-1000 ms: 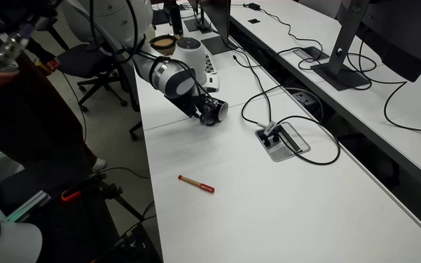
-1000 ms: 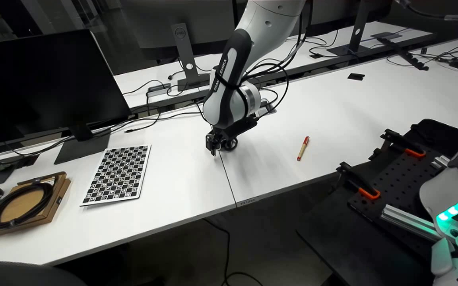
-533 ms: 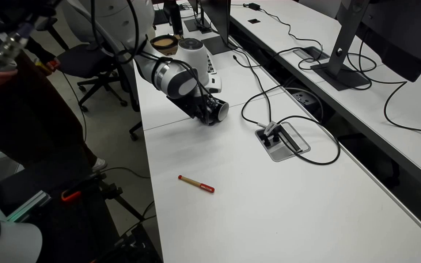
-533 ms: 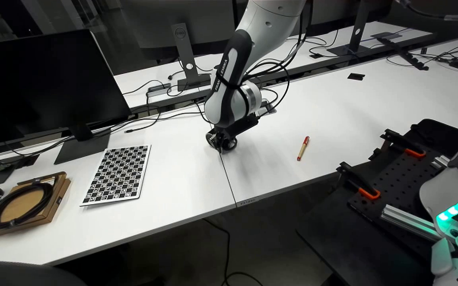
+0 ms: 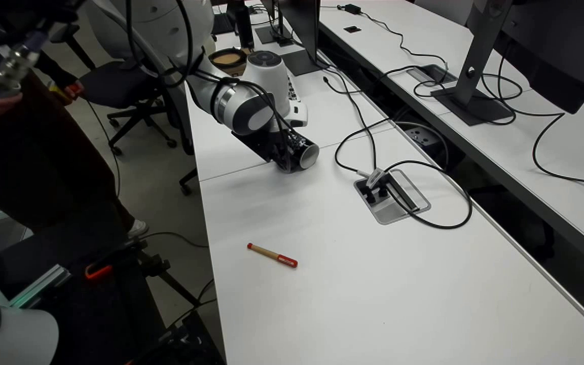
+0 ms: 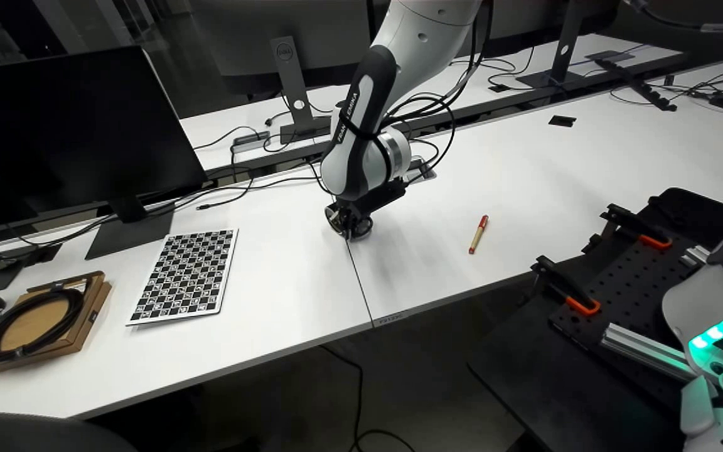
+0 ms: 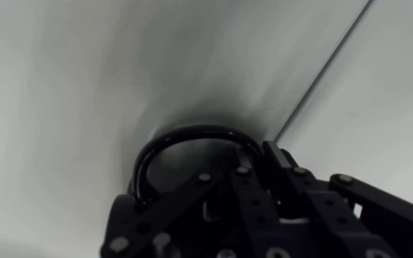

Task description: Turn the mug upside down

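Note:
The small black mug (image 5: 309, 157) lies tipped on its side on the white table, its pale inside facing away from the arm. My gripper (image 6: 347, 230) is low over it and hides part of its body in both exterior views. Seen from the wrist, a glossy black curved edge of the mug (image 7: 199, 133) passes between the fingertips of my gripper (image 7: 256, 152). The jaws stand close together on that edge, with one finger (image 7: 276, 154) against its outside. Whether this edge is the base, rim or handle I cannot tell.
A red and tan pen (image 5: 271, 255) lies on the table. Behind the mug are a socket recess (image 5: 392, 197) and loose black cables. In an exterior view a checkered board (image 6: 186, 274), a coiled cable on a box (image 6: 41, 323) and a monitor (image 6: 73, 138) stand left.
The fingers have come together on the mug's edge; one second ago they stood apart. The mug's opening has turned slightly toward an exterior camera. The arm has barely moved.

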{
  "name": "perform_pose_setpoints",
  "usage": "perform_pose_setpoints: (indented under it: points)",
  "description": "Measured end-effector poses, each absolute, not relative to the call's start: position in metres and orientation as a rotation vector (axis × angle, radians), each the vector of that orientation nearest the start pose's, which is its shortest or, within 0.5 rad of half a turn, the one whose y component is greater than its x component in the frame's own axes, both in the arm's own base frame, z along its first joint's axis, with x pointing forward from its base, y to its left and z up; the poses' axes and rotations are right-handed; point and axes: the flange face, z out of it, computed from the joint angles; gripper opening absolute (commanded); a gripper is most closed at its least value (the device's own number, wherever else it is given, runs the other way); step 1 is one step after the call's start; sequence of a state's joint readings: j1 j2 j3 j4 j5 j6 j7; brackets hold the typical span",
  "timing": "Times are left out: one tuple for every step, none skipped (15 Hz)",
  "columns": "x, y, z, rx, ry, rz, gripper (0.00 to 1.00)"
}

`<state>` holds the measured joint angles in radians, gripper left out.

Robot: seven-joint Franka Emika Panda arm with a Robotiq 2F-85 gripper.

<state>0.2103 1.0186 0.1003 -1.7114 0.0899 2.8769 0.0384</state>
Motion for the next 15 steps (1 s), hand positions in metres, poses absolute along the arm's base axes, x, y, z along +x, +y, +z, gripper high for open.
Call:
perform_pose_setpoints:
  points:
    - [0.617, 0.189, 0.019, -2.993, -0.2, -0.19, 0.04]
    - [0.617, 0.19, 0.019, -2.988, -0.195, -0.189, 0.04]
    - [0.617, 0.191, 0.02, -2.974, -0.184, -0.184, 0.04]
    - [0.617, 0.193, 0.021, -2.952, -0.165, -0.177, 0.04]
    - [0.617, 0.195, 0.024, -2.925, -0.141, -0.169, 0.04]
    - [0.619, 0.195, 0.027, -2.891, -0.114, -0.159, 0.04]
    - [0.62, 0.195, 0.031, -2.855, -0.087, -0.149, 0.04]
    - [0.622, 0.193, 0.035, -2.821, -0.062, -0.143, 0.04]
    - [0.625, 0.191, 0.038, -2.787, -0.036, -0.136, 0.04]
    - [0.627, 0.188, 0.042, -2.755, -0.013, -0.13, 0.04]
    - [0.628, 0.185, 0.044, -2.723, 0.01, -0.122, 0.04]
    - [0.63, 0.182, 0.046, -2.694, 0.031, -0.115, 0.04]
    - [0.63, 0.179, 0.046, -2.667, 0.05, -0.108, 0.04]
    - [0.631, 0.177, 0.046, -2.645, 0.067, -0.1, 0.04]
    - [0.631, 0.174, 0.045, -2.627, 0.082, -0.092, 0.04]
